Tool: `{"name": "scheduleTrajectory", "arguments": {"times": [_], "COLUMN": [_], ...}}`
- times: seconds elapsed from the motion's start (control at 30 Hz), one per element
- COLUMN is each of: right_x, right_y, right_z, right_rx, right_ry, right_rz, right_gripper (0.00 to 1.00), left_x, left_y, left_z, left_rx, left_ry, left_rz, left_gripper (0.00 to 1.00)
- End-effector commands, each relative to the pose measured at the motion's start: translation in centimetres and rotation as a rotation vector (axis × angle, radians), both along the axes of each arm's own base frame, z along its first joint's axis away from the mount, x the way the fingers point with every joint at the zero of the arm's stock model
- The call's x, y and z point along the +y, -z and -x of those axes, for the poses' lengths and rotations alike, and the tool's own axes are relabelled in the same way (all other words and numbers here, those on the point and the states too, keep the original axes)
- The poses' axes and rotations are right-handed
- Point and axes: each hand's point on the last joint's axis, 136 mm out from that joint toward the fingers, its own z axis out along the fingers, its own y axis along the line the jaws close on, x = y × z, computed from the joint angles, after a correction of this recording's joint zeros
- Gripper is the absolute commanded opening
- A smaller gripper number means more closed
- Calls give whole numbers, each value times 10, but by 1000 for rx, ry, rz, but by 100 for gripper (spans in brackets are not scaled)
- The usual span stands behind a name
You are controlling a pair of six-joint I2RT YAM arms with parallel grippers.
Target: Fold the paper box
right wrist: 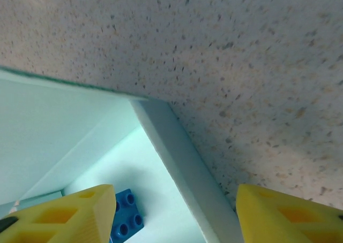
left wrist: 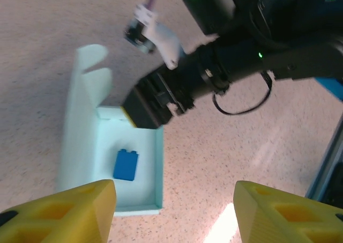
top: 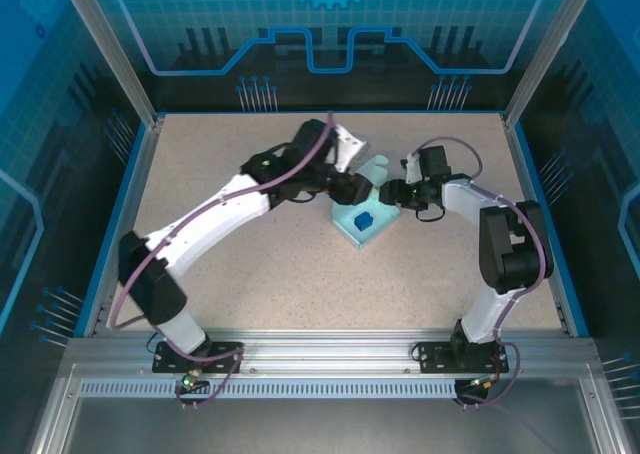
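The paper box (top: 376, 230) is a pale teal open tray at mid-table, its lid flap (top: 376, 168) standing up at the far side. A small dark blue brick (top: 364, 218) lies inside it. My left gripper (top: 357, 189) hovers open just beyond the tray's far left; in its wrist view the tray (left wrist: 86, 146) and the brick (left wrist: 125, 164) lie by the left finger (left wrist: 69, 211). My right gripper (top: 389, 191) is open at the far right corner; in its wrist view one tray wall (right wrist: 179, 162) runs between its fingers, untouched, with the brick (right wrist: 126, 220) by the left finger.
The speckled table (top: 250, 274) is bounded by a blue rim (top: 118, 224) and glass walls. The right arm's dark wrist (left wrist: 225, 66) reaches over the tray's far corner. Purple cables (top: 300, 164) loop along both arms.
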Motion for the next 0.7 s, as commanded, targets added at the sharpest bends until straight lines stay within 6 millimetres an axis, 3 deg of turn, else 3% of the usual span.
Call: {"name": "scheduleTrajectory", "arguments": {"times": [0.0,0.13,0.27,0.53,0.67], "right_x": [11,16,23,51,16], "right_y": [2,6,2,-10,-33], "right_z": [4,19,38,82,80], "right_rx": [-7,7,1,-38,-167], "right_ry": [-50,-72,-78,-123,-74], "right_rz": [-15,-24,-58,-116,59], "right_gripper": [61,60,60,60,63], "left_x": [40,90,121,127,126], "left_y": [16,39,59,78,87], "left_z": [-13,-19,-16,-5,-9], "left_rx": [66,112,144,149,120], "left_ry": [-160,-313,-394,-389,-358], "left_rz": [67,112,115,106,77], "left_gripper": [62,63,66,71,73]}}
